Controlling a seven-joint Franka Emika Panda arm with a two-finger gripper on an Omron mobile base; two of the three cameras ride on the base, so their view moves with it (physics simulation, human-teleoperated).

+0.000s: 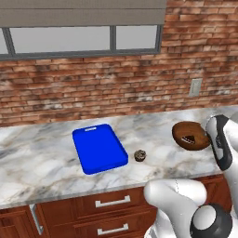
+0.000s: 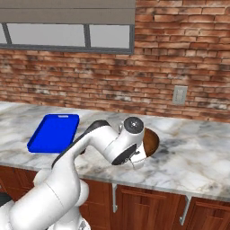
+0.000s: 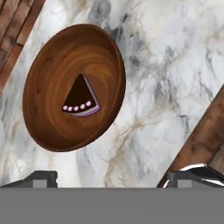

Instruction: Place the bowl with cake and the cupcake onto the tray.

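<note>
The gripper hangs just beside the bowl, jaws spread wide and holding nothing, its two dark fingertips clear of the rim. A cake wedge lies in the bowl's middle. The bowl sits on the marble counter, well to the right of the blue tray. The cupcake stands just right of the tray, between tray and bowl.

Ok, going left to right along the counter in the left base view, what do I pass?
Blue tray → cupcake → bowl with cake → the robot's white arm, which overlaps the bowl's right edge.
</note>
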